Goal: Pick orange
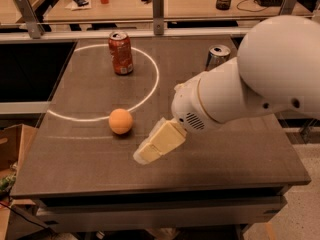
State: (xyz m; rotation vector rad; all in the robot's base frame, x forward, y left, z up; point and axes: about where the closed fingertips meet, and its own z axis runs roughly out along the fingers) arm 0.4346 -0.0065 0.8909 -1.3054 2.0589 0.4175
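One smooth round orange (120, 121) on matte table (240, 159), blocky cream gripper (142, 156) just beside (fingers (165, 137) wide open)

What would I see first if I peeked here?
The big white robot arm fills the right side, its gripper pointing down toward the dark table. Just left of the gripper sits a small orange, apart from it, with a red soda can standing farther back.
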